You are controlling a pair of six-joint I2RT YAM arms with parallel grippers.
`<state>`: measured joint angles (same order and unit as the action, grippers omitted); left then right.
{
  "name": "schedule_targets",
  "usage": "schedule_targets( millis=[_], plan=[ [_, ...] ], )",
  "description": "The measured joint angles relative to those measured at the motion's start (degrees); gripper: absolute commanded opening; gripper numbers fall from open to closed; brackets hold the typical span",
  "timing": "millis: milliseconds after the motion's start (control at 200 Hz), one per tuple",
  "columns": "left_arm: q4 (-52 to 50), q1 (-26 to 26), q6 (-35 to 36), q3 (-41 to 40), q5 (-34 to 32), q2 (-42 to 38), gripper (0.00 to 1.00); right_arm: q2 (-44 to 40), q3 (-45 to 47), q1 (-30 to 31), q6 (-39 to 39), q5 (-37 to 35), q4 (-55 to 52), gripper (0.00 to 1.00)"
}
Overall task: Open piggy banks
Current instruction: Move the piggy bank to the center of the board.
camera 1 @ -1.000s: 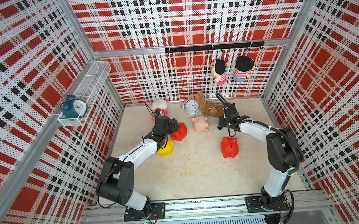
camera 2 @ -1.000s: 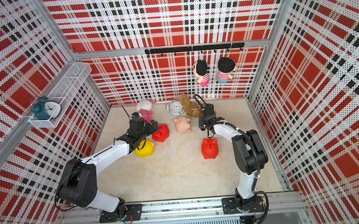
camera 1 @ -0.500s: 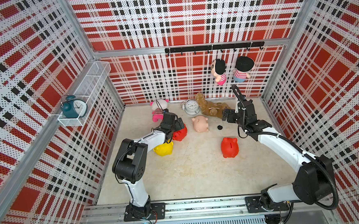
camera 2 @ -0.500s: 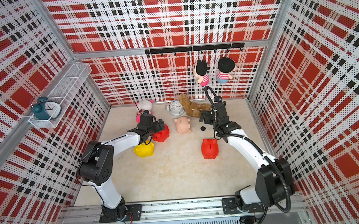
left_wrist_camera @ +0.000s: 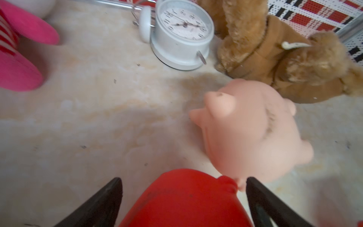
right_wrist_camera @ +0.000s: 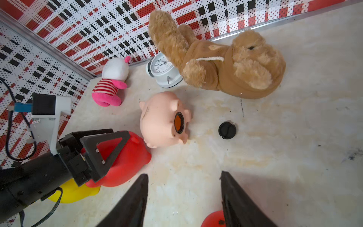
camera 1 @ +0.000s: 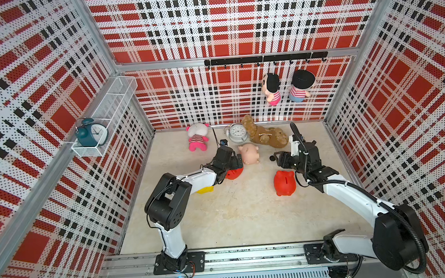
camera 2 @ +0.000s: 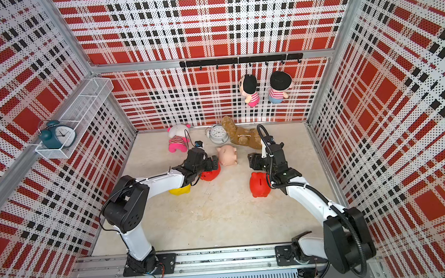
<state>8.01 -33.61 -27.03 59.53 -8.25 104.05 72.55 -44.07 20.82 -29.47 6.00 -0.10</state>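
Nearest the arm bases, a red piggy bank (camera 1: 285, 183) stands upright on the table (camera 1: 247, 217), well apart from the pale pink piggy bank (right_wrist_camera: 159, 121). Its slot faces up and its belly is hidden, so it is probably unopened. The right gripper (right_wrist_camera: 184, 174) hovers between the two, jaws spread and empty. The yellow piggy bank (camera 2: 179, 191), also nearer than the pink one, is mostly covered by the left arm, and its plug cannot be seen. Right beside the pink one, the second red piggy bank (left_wrist_camera: 186, 198) sits inside the left gripper (left_wrist_camera: 183, 180), whose jaws are spread wide and not visibly clamping. The pink one lies on its side, belly hole (right_wrist_camera: 178, 122) open, with its black plug (right_wrist_camera: 227, 130) loose on the table near it. One bank is opened and three seemingly remain.
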Motion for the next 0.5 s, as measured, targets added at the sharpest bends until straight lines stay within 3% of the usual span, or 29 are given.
schedule_targets(
  millis=[296,501],
  plan=[
    [4.85,-8.22,-14.58,-8.83,1.42,-5.03,0.99,-2.99,6.27,9.42,-1.73,-0.24,2.05,0.5],
    [8.39,-10.8,-19.34,-13.99,2.12,-11.15,0.98,-2.19,11.56,12.55,-4.94,-0.22,6.49,0.43]
  ],
)
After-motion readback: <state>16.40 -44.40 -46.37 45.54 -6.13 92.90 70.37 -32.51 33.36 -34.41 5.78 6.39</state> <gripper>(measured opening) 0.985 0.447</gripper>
